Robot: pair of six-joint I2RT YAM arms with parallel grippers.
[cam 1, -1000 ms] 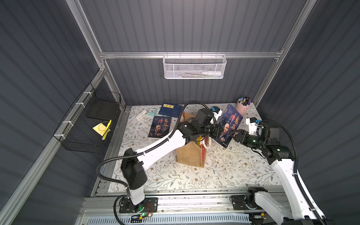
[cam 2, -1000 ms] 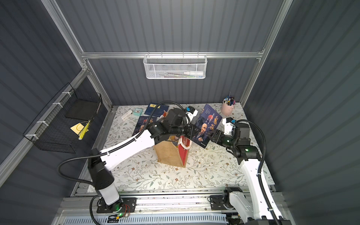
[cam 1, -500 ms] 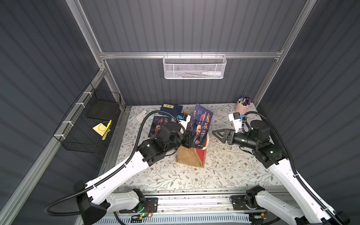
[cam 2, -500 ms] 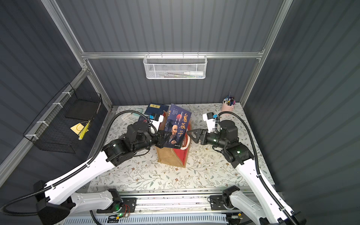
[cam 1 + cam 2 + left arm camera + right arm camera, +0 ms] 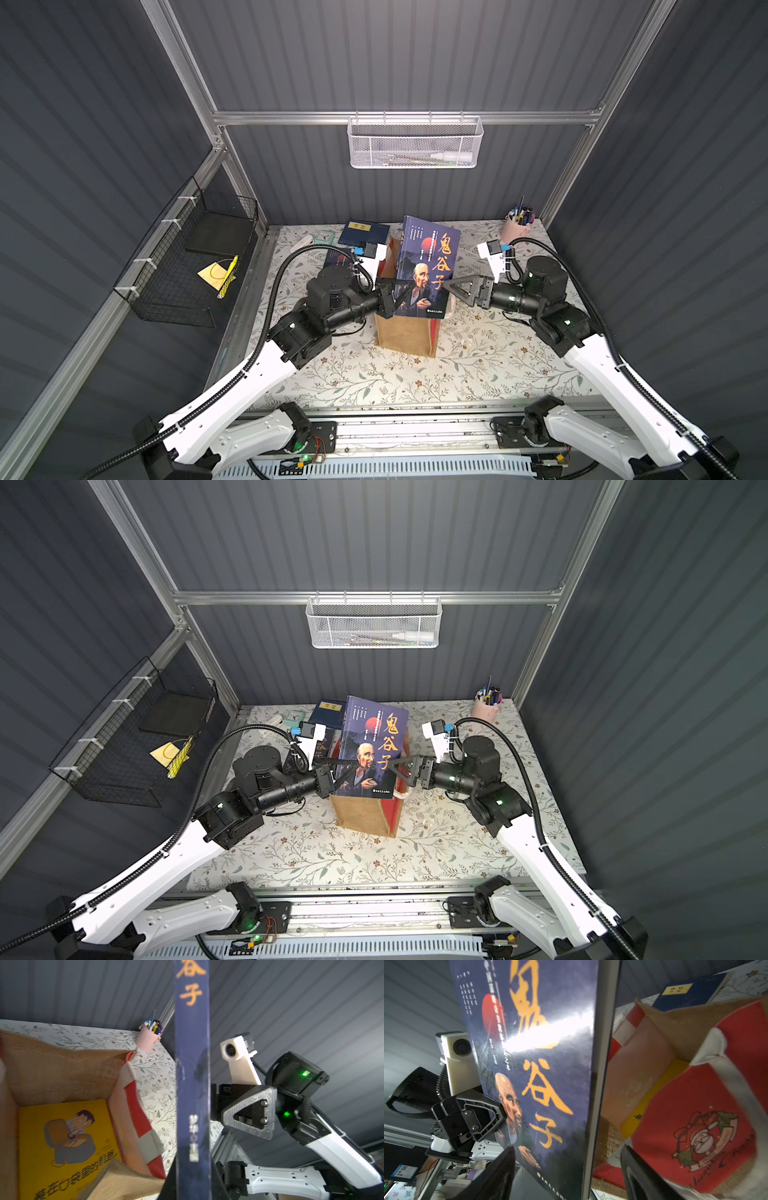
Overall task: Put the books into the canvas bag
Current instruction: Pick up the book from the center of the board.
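- The left gripper (image 5: 399, 291) is clamped on the portrait book (image 5: 428, 266), biting the lower left edge of the cover, dead centre in both top views.
- The right gripper (image 5: 449, 289) comes in from the right of the frame. Its jaws are spread wide, and in the right wrist view one finger (image 5: 500, 1174) sits on each side of the book's page edge. It isn't squeezing anything.
- The book stands upright, with its long axis running from mid-frame toward the top, leaning a touch to the right.
- The canvas bag (image 5: 405, 336) sits straight below it, just under centre. The book's bottom edge lines up with the bag's front rim, and I can't tell if it's past the rim yet.
- The left wrist view shows the bag's mouth open, with a yellow book (image 5: 62, 1136) lying flat on its floor.
- My read is that the next move is a straight drop along that long axis. The left arm has to do it, since it has the only grip, and the bottom edge looks like it could snag the front rim.
- A navy book (image 5: 363, 232) lies on the table above and left of the bag, not packed yet.
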